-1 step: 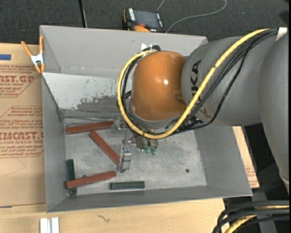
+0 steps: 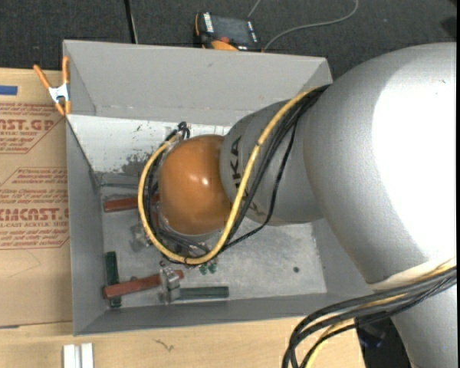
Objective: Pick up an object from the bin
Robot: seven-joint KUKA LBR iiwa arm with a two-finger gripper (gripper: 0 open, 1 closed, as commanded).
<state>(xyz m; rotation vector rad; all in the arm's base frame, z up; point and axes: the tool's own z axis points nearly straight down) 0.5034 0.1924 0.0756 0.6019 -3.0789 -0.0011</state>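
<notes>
1. Camera view: I see my claw (image 2: 169, 279) poking out under the round orange cover (image 2: 190, 182) on the wrist. It is low in the grey metal bin (image 2: 84, 167), near the front wall.
2. I cannot tell if the claw is spread or pressed together. The cover and cables hide too much.
3. The claw sits at the right end of a red-brown stick (image 2: 130, 287). The stick lies flat on the bin floor, front left corner. It may be touching the claw, but I am not sure.
4. I think this stick is light and stiff, like a small pen or peg. It looks smooth, so it could slip or roll on the hard metal.
5. I would pinch it across its thin side, near the middle, so it does not tip.
6. A long dark green stick (image 2: 203, 291) lies just beside it, to the right. A short green stick (image 2: 110, 267) stands near its left end.
7. Another red-brown stick (image 2: 121, 204) lies farther back, well apart.
8. The bin floor is dull, scratched metal.
</notes>
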